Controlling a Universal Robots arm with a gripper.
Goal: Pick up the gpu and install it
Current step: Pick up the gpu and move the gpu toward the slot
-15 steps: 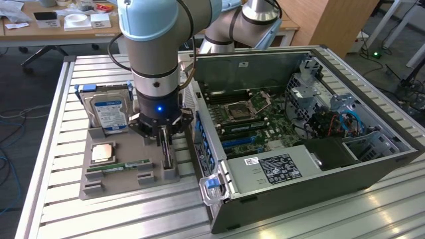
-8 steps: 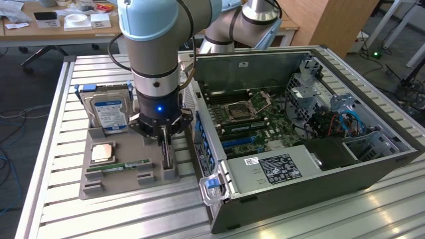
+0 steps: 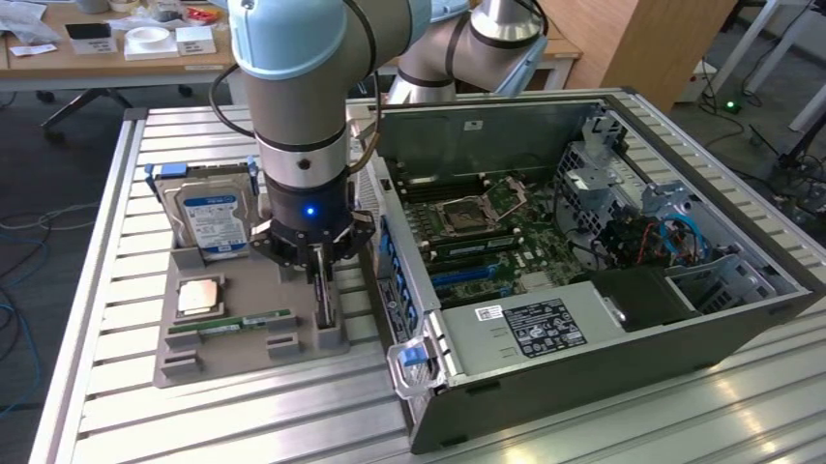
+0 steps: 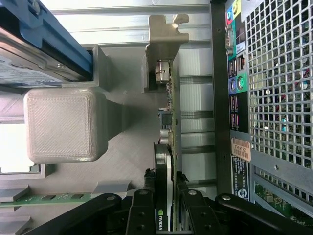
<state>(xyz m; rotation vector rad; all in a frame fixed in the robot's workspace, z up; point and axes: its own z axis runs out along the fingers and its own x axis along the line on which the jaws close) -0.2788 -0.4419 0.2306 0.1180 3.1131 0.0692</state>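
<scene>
In the exterior view, the arm (image 3: 304, 116) and gripper (image 3: 317, 263) cover the upper edge of the gpu (image 3: 324, 307) standing in the grey holder (image 3: 220, 360). They also cover one side of the hard drive (image 3: 213, 224) at the holder's far end. Beside the holder, the print on the computer case's (image 3: 581, 396) label (image 3: 543, 327) is too small to read. In the wrist view, the gripper clamped on the gpu hides the card's near end. The hard drive, memory stick (image 4: 44, 198) and case run off the picture's edges.

Grey tubular arm (image 3: 304, 97) with pale blue joint caps (image 3: 290, 34), a thin black cable (image 3: 377, 77) alongside, a small blue light (image 3: 309, 210) at the wrist. Ends in a black gripper (image 4: 165, 176) of linked bars with round pivot screws (image 4: 224, 198).
</scene>
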